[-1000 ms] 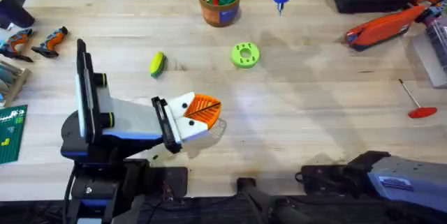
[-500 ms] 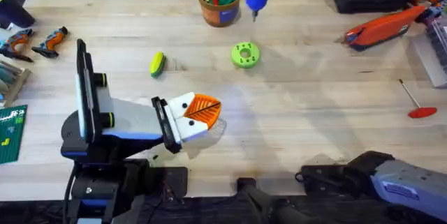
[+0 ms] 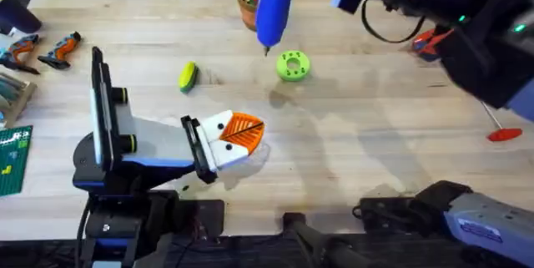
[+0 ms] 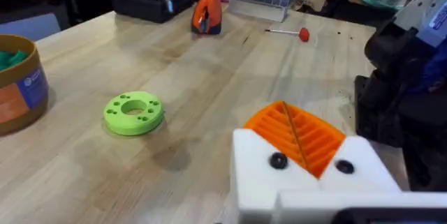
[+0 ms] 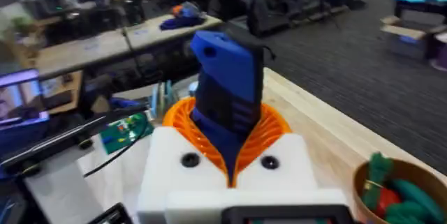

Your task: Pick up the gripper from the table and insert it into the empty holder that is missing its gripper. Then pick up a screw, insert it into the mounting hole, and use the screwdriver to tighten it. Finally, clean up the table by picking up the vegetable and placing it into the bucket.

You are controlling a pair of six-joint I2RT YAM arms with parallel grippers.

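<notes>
The blue screwdriver (image 3: 272, 7) hangs bit-down over the back of the table, its tip just left of a lime-green disc (image 3: 292, 65). My right gripper (image 5: 227, 116) is shut on the screwdriver (image 5: 225, 91), orange pads on both sides. Near the table's front, my left gripper (image 3: 253, 128) is shut. Both its white holders (image 4: 307, 175) carry orange ribbed pads (image 4: 297, 135) pressed together, with a dark round spot on each face. The yellow-green vegetable (image 3: 188, 77) lies to the left of the disc. The bucket (image 3: 249, 11) stands at the back, partly behind the screwdriver.
My right arm (image 3: 467, 26) stretches large and dark across the upper right. Beneath it lie an orange-and-black hand tool (image 4: 206, 15) and a red-handled rod (image 3: 499, 126). Small tools (image 3: 42, 49) and a green board (image 3: 12, 159) line the left edge.
My right arm has swung left and forward with the screwdriver, from the table's back edge to beside the green disc, and now looms large. The left arm has not moved.
</notes>
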